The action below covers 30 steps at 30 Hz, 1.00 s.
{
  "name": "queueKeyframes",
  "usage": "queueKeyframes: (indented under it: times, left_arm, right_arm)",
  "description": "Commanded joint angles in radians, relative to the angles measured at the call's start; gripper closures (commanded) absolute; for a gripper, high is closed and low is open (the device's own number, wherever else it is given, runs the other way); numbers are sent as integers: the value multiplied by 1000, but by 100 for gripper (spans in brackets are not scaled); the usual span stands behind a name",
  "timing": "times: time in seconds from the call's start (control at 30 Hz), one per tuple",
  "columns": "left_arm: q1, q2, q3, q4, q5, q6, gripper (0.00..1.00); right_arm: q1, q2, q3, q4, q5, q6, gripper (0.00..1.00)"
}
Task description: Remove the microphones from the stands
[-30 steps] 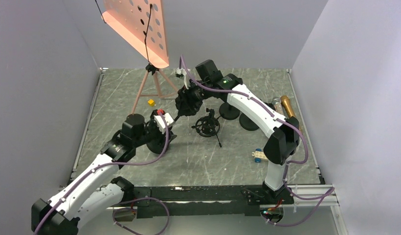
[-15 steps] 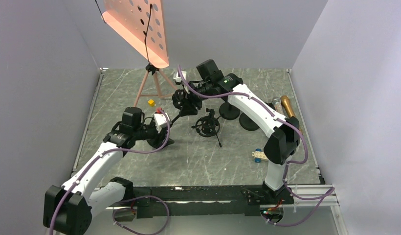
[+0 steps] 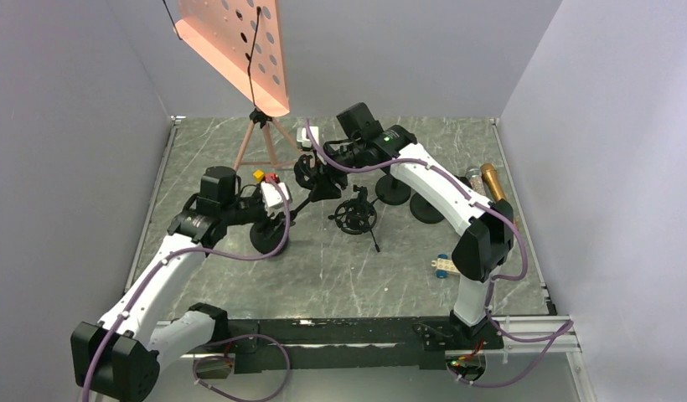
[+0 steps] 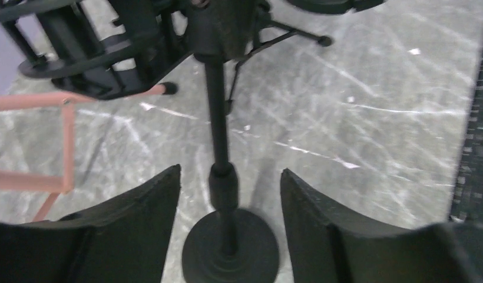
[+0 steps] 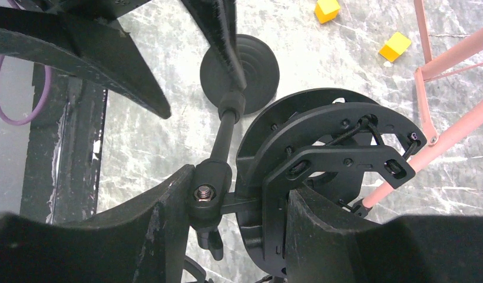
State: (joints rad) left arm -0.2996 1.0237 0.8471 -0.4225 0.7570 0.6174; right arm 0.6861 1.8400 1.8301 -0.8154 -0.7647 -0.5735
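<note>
A black mic stand has a round base (image 3: 267, 238) and a pole leaning up to the right. Its black ring-shaped shock mount (image 3: 311, 173) is at the top. My right gripper (image 3: 322, 167) is shut across the stand's pivot joint (image 5: 207, 191) and the shock mount (image 5: 327, 156). My left gripper (image 4: 230, 171) is open, with its fingers either side of the pole (image 4: 215, 106) above the base (image 4: 230, 250), not touching it. I cannot make out a microphone body inside the mount. A gold microphone (image 3: 492, 180) lies by the right wall.
A pink music stand (image 3: 260, 146) is at the back left, with yellow blocks (image 3: 259, 175) near its legs. A loose shock mount (image 3: 354, 215) lies mid-table. Two more round stand bases (image 3: 393, 193) sit under the right arm. A small blue toy (image 3: 443, 266) is front right.
My left gripper has barely moved and is still above the stand base. My right gripper has turned the shock mount roughly in place.
</note>
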Motion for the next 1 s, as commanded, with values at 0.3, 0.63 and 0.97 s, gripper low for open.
queueKeyframes:
  times: [0.3, 0.63, 0.97]
  left_arm:
    - [-3, 171, -68, 213, -44, 0, 55]
    - [-242, -69, -450, 979, -615, -242, 100]
    - [-400, -13, -382, 935, -805, -407, 81]
  right_arm:
    - [10, -42, 34, -26, -25, -41, 100]
    - [-15, 53, 171, 43, 171, 592, 100]
    - [16, 41, 227, 22, 370, 684, 100]
